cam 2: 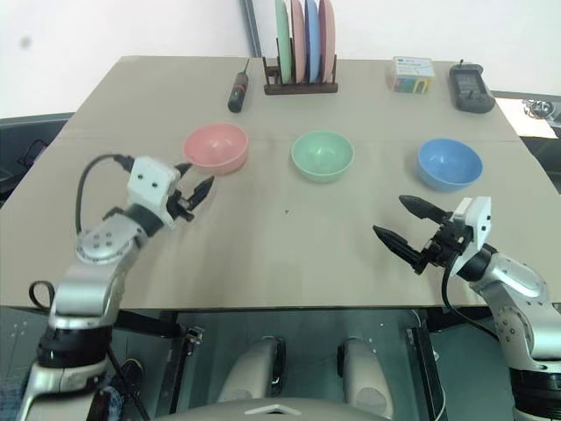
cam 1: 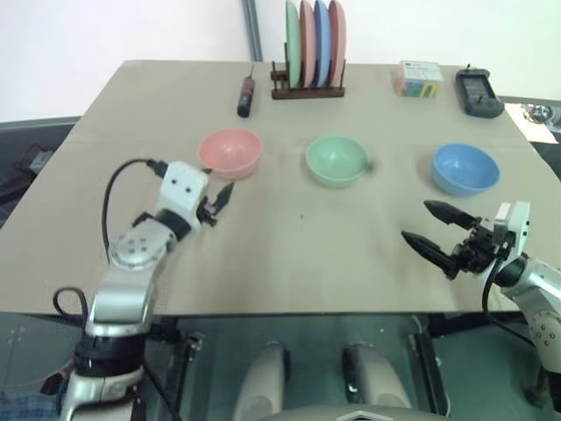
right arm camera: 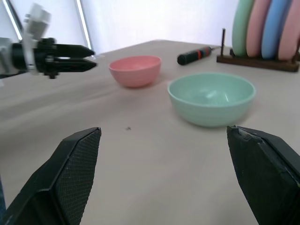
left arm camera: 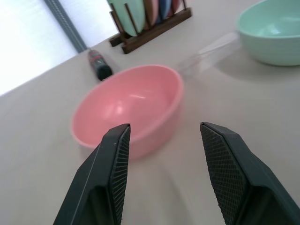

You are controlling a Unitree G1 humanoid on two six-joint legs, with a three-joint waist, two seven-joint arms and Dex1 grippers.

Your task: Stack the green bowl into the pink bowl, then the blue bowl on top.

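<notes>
Three bowls stand in a row across the table: the pink bowl (cam 1: 230, 153) on the left, the green bowl (cam 1: 337, 160) in the middle, the blue bowl (cam 1: 465, 168) on the right. All are upright, empty and apart from each other. My left gripper (cam 1: 219, 200) hovers just in front of the pink bowl (left arm camera: 131, 108), pointing at it, open with nothing between its fingers. My right gripper (cam 1: 415, 220) is wide open and empty, in front of the blue bowl and aimed towards the green bowl (right arm camera: 211, 98).
At the table's far edge stand a wooden rack (cam 1: 307, 89) of upright coloured plates, a black-and-red tool (cam 1: 246, 95), a small colourful box (cam 1: 418, 77) and a black device (cam 1: 479, 92). The bare tabletop (cam 1: 298, 246) stretches between the bowls and the near edge.
</notes>
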